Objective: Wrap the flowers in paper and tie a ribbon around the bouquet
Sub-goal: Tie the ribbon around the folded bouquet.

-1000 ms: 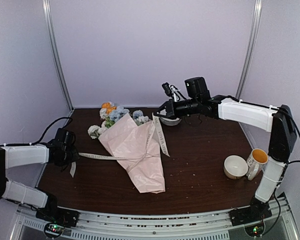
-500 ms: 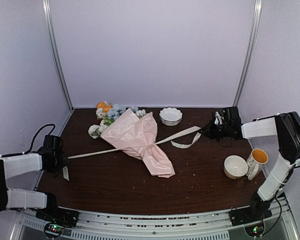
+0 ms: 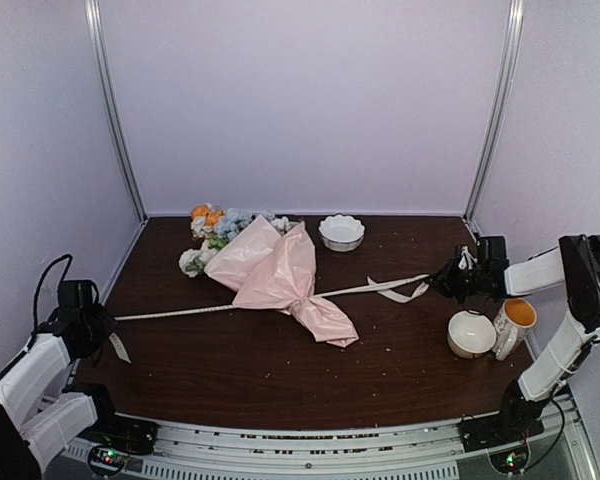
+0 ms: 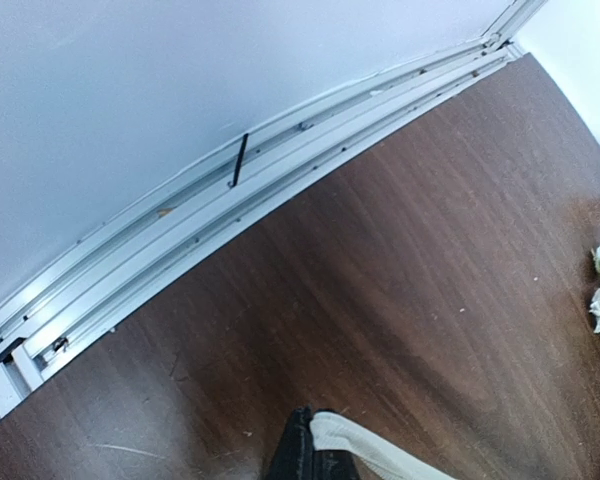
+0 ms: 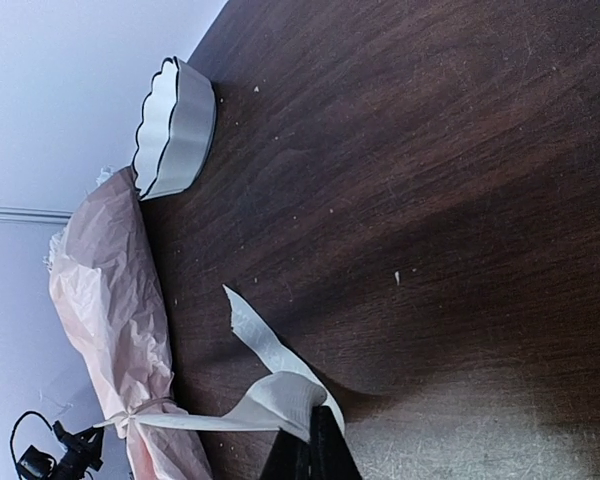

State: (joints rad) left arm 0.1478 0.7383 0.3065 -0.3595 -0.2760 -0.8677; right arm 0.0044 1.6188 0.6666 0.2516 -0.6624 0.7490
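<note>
**Ribbon drawn taut through the bouquet**
Since a second ago both arms have swung outward. The left gripper (image 3: 102, 325), now lower left, and the right gripper (image 3: 446, 282), centre right, each pinch an end of the ribbon (image 3: 175, 313). The bouquet (image 3: 275, 275) lies mid-frame, cinched tighter.

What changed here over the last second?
The left end effector drew back left and the right end effector swung out right, both shut on the cream-white ribbon, pulling it taut and cinching the pale pink paper bouquet, which turned. White scalloped bowl stayed put.
</note>
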